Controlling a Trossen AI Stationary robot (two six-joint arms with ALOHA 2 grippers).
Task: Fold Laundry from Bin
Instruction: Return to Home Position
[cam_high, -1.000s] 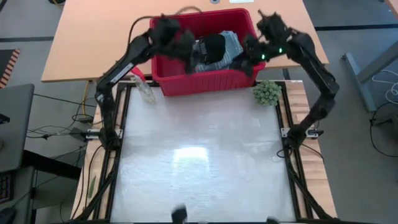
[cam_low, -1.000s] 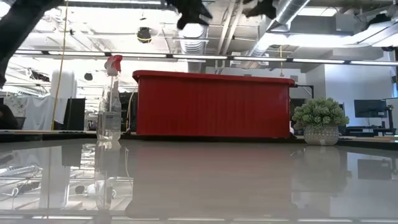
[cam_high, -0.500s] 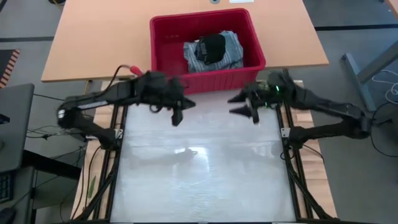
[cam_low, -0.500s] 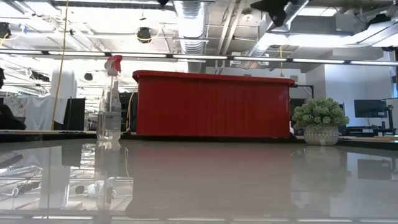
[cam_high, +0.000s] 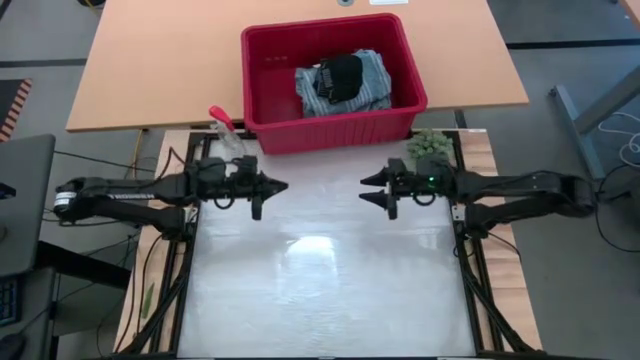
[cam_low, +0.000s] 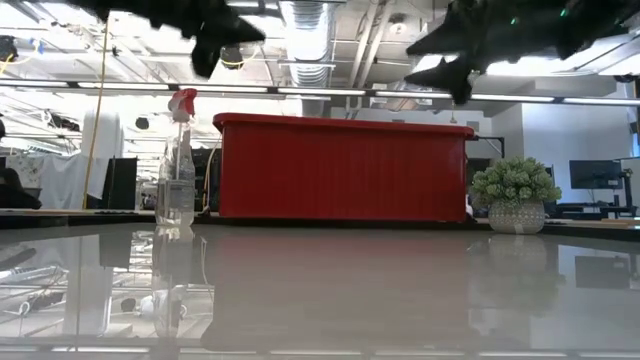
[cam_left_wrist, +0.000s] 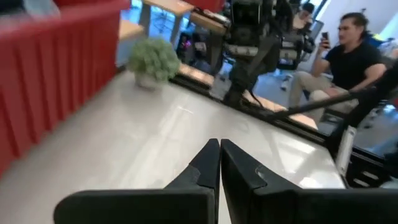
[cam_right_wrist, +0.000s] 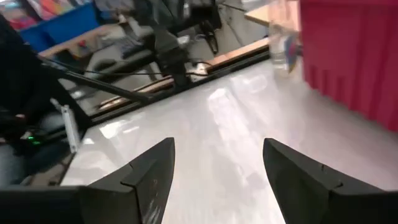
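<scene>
The striped and black laundry (cam_high: 340, 80) is stacked inside the rectangular red plastic bin (cam_high: 330, 128) at twelve o'clock, so nothing is carried: the left gripper (cam_high: 278, 187), at nine o'clock, is pinched together; the right gripper (cam_high: 372, 190), at three, is spread wide.

We see the red bin (cam_high: 320, 128) standing upright at the far edge of the white work surface, its long ribbed wall facing the low view. Inside it, toward the right half, the laundry (cam_high: 345, 88) lies in a compact pile. A small black piece (cam_high: 343, 70) rests on top of a blue-white striped shirt (cam_high: 376, 84), and nothing rises above the rim.
</scene>
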